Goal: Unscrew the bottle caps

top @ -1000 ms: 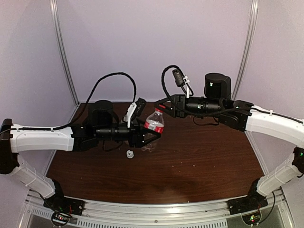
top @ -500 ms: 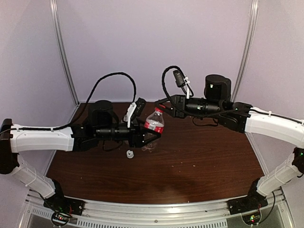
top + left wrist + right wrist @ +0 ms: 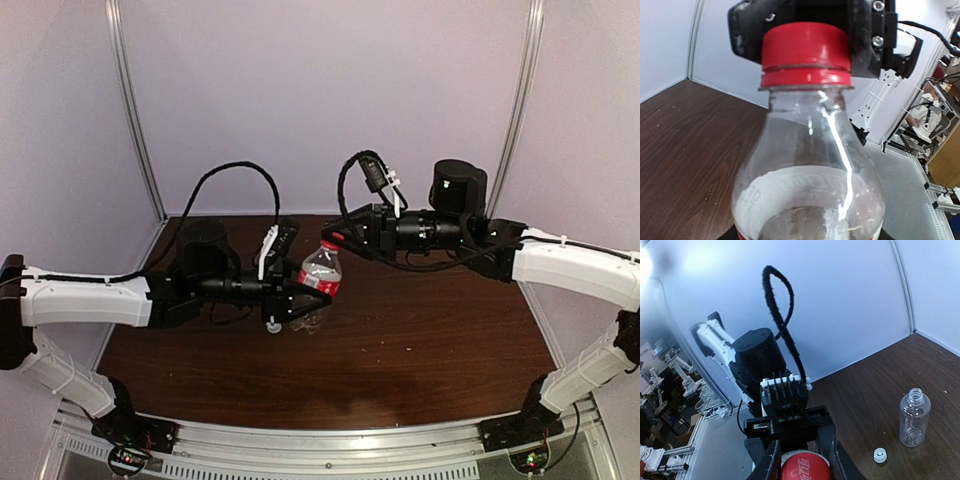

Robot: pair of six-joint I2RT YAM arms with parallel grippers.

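Clamped in the left tool (image 3: 312, 295), tilted above the table (image 3: 430, 345): the red-label bottle (image 3: 322, 270). Pinched between the 2 jaws of the right tool (image 3: 338, 238): its red cap (image 3: 805, 50). Upright on the table, uncapped: the plain bottle (image 3: 914, 417), white cap (image 3: 880, 455) just beside.

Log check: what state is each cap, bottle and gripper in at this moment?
labelled bottle: capped, held tilted in the air.
red cap: on labelled bottle.
plain bottle: standing, uncapped.
white cap: off, lying beside plain bottle.
left gripper: shut on labelled bottle.
right gripper: shut on red cap.
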